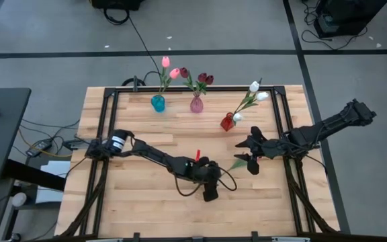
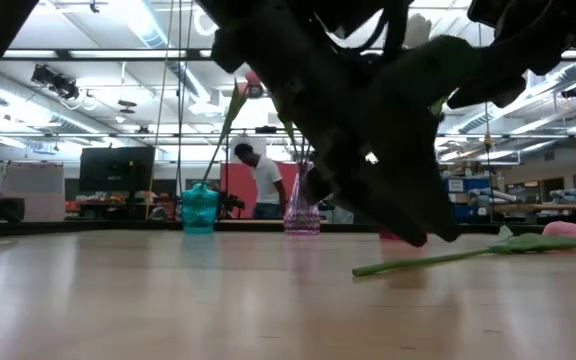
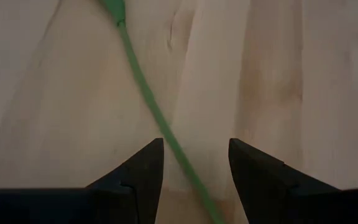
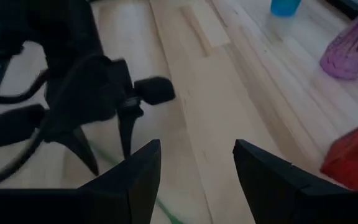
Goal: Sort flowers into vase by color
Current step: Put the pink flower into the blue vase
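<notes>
Along the table's (image 1: pixel 99 202) far edge, the blue vase (image 1: pixel 158 103) holds pink tulips (image 1: pixel 169 68), the purple vase (image 1: pixel 196 104) maroon, the red vase (image 1: pixel 227 122) white; a loose tulip (image 2: pixel 508 244) lies nearer, between the spread-fingered left gripper (image 3: pixel 193 163) and right gripper (image 4: pixel 196 163)

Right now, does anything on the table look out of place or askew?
Yes. One pink flower lies flat on the table instead of standing in a vase; its green stem runs between the left gripper's open fingers. The other flowers stand upright in the three vases.

Bare table (image 1: pixel 133 202) lies in front; three vases (image 1: pixel 196 104) line the back edge.
</notes>
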`<state>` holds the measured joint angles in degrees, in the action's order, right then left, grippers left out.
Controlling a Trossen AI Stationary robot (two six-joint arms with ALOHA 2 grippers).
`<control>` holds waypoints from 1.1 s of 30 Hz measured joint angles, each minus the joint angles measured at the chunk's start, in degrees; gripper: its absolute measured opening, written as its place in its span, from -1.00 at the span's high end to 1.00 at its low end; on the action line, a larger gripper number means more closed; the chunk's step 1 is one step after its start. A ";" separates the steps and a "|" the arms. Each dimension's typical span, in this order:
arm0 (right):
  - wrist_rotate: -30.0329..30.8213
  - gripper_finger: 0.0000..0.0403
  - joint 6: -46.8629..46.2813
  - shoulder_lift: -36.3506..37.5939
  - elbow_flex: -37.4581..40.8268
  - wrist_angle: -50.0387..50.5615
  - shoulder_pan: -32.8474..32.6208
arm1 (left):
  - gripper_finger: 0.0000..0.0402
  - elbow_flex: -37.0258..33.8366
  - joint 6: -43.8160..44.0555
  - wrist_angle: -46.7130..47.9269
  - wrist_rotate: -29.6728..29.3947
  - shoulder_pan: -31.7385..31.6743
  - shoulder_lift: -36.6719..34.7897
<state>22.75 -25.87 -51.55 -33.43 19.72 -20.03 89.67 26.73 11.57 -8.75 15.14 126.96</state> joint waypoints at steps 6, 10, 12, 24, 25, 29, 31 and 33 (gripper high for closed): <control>1.81 -0.06 0.59 0.00 0.00 -1.32 -1.69 | 0.09 0.04 -0.03 0.55 -0.15 -0.02 1.48; 1.84 -0.06 1.34 0.00 0.00 -1.72 -2.16 | 0.24 0.33 -2.83 2.25 -0.41 0.00 2.49; 1.83 -0.06 1.56 0.00 0.00 -2.07 -2.40 | 0.43 0.44 -4.50 3.90 -0.30 -0.02 2.64; 1.79 -0.06 2.03 0.00 0.00 -2.51 -2.86 | 0.99 -0.06 -10.54 9.11 -3.83 0.58 0.26; 1.66 -0.06 2.03 -0.02 0.00 -2.48 -2.88 | 0.99 -0.29 -11.77 9.67 -5.27 0.88 -0.46; 1.65 -0.06 2.01 0.41 0.00 -2.38 -2.99 | 0.99 -0.56 -13.76 13.17 -7.35 0.74 -3.45; 2.58 -0.06 2.03 1.30 0.00 -2.48 -3.45 | 0.99 -0.45 -14.78 14.33 -10.16 0.70 -4.76; 4.23 -0.06 2.05 2.24 0.00 -2.48 -4.15 | 0.99 -0.40 -15.03 14.32 -11.05 0.68 -5.31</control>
<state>26.97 -23.81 -49.31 -33.43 17.23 -24.18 89.27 11.70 25.89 -19.80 15.81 121.65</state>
